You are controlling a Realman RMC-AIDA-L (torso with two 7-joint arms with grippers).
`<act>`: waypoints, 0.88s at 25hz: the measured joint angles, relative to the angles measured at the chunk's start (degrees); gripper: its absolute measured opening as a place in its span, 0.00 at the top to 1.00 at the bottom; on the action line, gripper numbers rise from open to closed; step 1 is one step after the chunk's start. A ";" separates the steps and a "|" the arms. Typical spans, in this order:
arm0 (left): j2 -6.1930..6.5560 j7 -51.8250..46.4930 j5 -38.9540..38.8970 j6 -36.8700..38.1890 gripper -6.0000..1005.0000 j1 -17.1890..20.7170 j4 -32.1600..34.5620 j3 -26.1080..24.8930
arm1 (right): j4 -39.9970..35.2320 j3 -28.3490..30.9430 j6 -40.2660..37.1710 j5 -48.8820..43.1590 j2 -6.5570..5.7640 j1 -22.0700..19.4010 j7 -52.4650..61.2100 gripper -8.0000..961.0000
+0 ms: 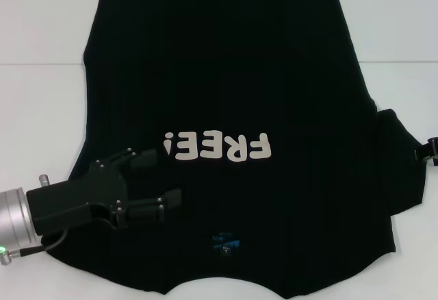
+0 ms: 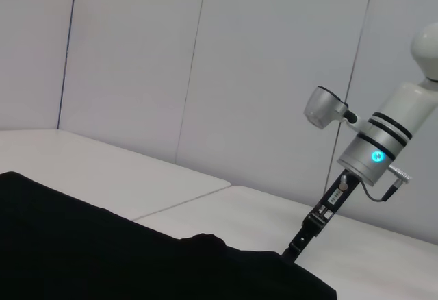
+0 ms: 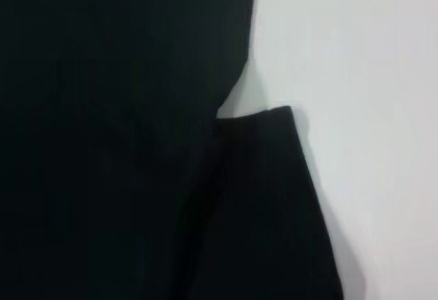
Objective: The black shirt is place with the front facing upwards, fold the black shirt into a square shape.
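- The large plain black short-sleeved cloth T-shirt (image 1: 226, 94) lies spread flat, front up, on the white table (image 1: 41, 33), covering most of the middle of the head view.
- Its white "FREE!" lettering (image 1: 217, 147) runs across the chest and reads upside down from the robot's side; the neck end is near the robot and the straight hem lies at the far edge.
- A small blue neck label (image 1: 226, 245) shows near the collar, at the near edge of the shirt.
- The shirt's left edge looks folded inward into a fairly straight line, with no sleeve showing on that side; on the right, a sleeve sticks out toward the right edge of the table.
- The left gripper (image 1: 159, 179), black with a silver wrist, reaches in from the near left and is over the shirt's near-left part, just near of the lettering. Its two fingers stand apart with nothing visible between them.
- The right gripper (image 1: 430, 151) shows only as a small dark piece at the far right edge, at the tip of the right sleeve; I cannot tell whether its fingers are apart or together.
- In the left wrist view the right arm angles down to the sleeve's edge.
- The right wrist view shows the sleeve and shirt body with white table between.
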 joint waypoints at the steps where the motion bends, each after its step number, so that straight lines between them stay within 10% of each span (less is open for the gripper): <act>1: 0.00 0.00 0.00 0.03 0.05 0.00 0.00 0.00 | 0.02 0.00 0.03 0.01 0.06 0.11 -0.03 0.46; 22: 0.07 0.00 0.00 0.21 0.05 0.00 0.17 0.00 | 0.36 -0.88 -0.80 0.37 0.77 1.18 -0.09 0.46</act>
